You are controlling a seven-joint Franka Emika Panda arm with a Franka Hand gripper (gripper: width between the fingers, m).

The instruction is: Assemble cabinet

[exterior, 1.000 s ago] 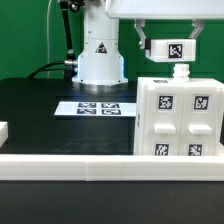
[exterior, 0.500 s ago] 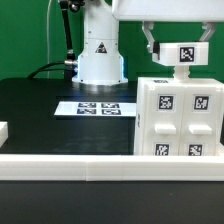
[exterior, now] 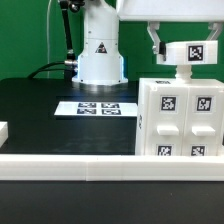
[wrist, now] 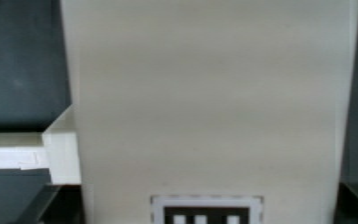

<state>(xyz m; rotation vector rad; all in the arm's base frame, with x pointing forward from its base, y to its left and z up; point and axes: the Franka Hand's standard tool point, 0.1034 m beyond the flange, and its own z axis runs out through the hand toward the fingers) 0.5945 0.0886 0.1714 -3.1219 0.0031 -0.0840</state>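
The cabinet [exterior: 180, 118], a large white box with tagged drawer-like fronts, stands on the black table at the exterior view's right. My gripper [exterior: 186, 52] is shut on a small white tagged block [exterior: 194, 52] and holds it just above the cabinet's top. A short white peg [exterior: 183, 70] stands up from the cabinet's top, under the block. In the wrist view the held block [wrist: 194, 100] fills most of the picture, its tag [wrist: 208, 212] between the dark fingers [wrist: 44, 206].
The marker board [exterior: 98, 107] lies flat in the middle of the table. The robot's white base [exterior: 100, 55] stands behind it. A white rail [exterior: 60, 165] runs along the front edge, and a small white piece [exterior: 3, 130] sits at the exterior view's left edge.
My gripper has carried the tagged block toward the exterior view's right, over the cabinet's top. The cabinet has shifted slightly to the right.
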